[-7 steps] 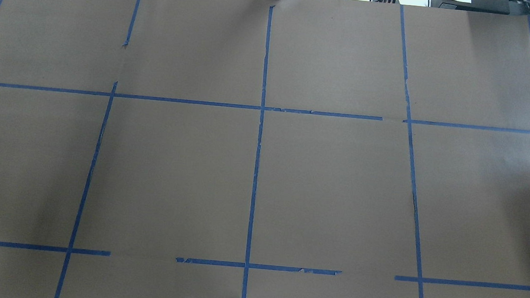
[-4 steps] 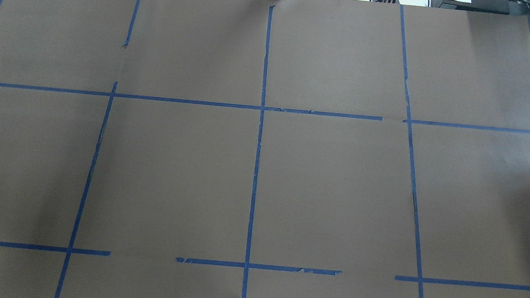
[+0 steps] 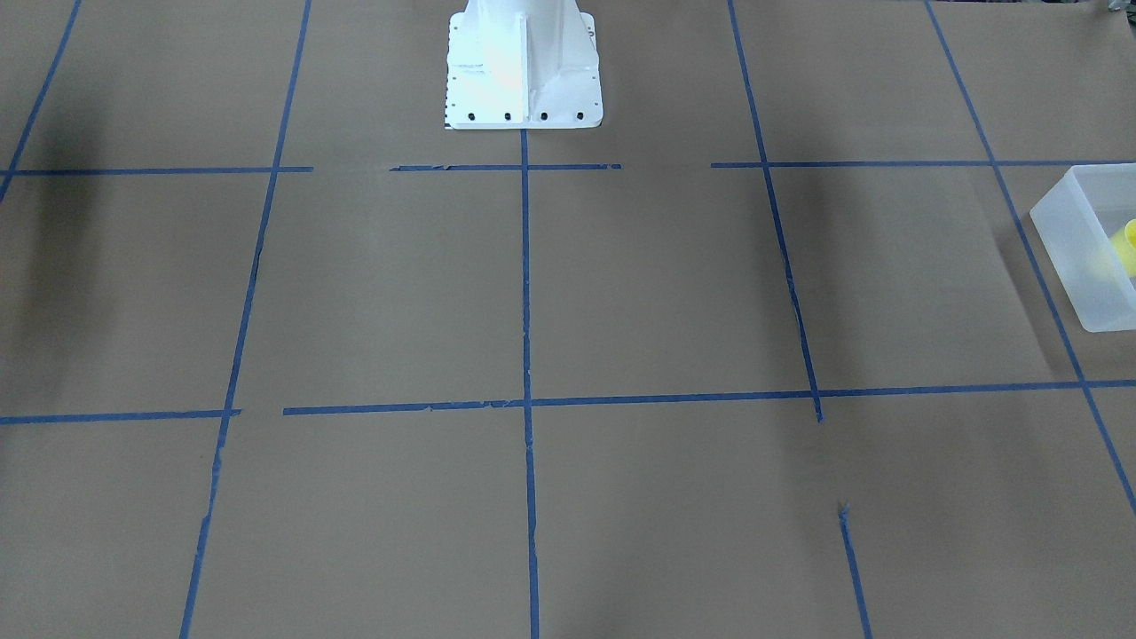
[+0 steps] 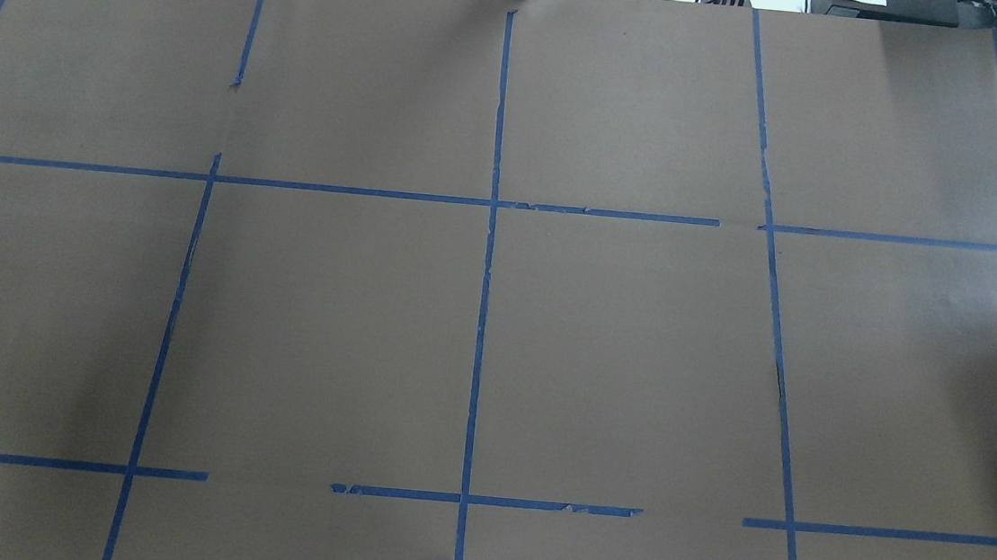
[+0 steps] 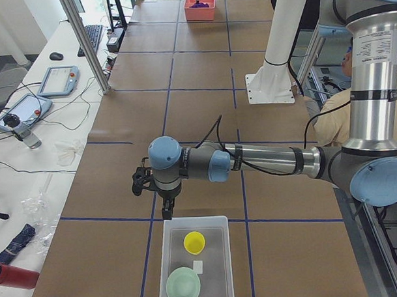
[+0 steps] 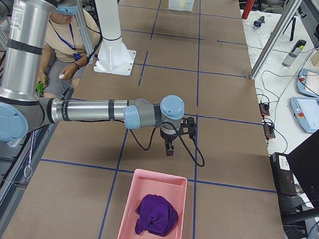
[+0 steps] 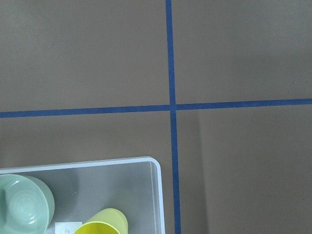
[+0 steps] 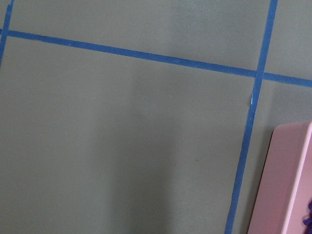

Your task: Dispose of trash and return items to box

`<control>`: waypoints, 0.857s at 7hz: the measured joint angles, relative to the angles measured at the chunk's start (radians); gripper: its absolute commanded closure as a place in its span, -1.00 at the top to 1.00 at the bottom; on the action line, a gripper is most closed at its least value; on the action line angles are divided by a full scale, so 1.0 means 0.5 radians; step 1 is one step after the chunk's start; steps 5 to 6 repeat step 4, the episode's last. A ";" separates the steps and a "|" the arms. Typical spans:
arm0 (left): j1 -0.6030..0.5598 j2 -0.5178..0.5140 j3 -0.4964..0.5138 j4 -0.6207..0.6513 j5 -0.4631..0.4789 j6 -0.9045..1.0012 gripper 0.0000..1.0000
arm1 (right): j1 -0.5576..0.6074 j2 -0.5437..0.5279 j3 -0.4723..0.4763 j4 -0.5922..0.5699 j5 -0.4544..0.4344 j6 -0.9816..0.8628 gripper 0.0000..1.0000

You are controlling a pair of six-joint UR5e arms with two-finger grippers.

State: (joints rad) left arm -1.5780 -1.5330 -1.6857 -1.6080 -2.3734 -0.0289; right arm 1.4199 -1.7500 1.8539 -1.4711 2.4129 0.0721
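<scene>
The frosted white box stands at the table's end on my left. In it sit the yellow cup and the mint-green bowl. The left wrist view shows the box's corner with the bowl and the cup. The front view shows the box and cup at its right edge. My left gripper hangs just beyond the box's far rim. My right gripper hangs just beyond the pink bin's far rim. I cannot tell whether either is open or shut.
A pink bin holding a purple cloth stands at the table's end on my right; its edge shows in the right wrist view. Brown paper with blue tape lines covers the table. A white post stands at the table's long edge.
</scene>
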 measured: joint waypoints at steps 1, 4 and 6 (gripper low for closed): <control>0.003 0.001 0.000 -0.001 -0.023 0.000 1.00 | 0.000 -0.008 0.002 0.000 0.000 0.000 1.00; 0.008 0.001 -0.005 -0.010 -0.053 0.002 1.00 | -0.002 -0.003 0.020 0.001 0.009 0.000 1.00; 0.008 0.001 -0.005 -0.010 -0.053 0.002 1.00 | -0.002 -0.003 0.020 0.001 0.009 0.000 1.00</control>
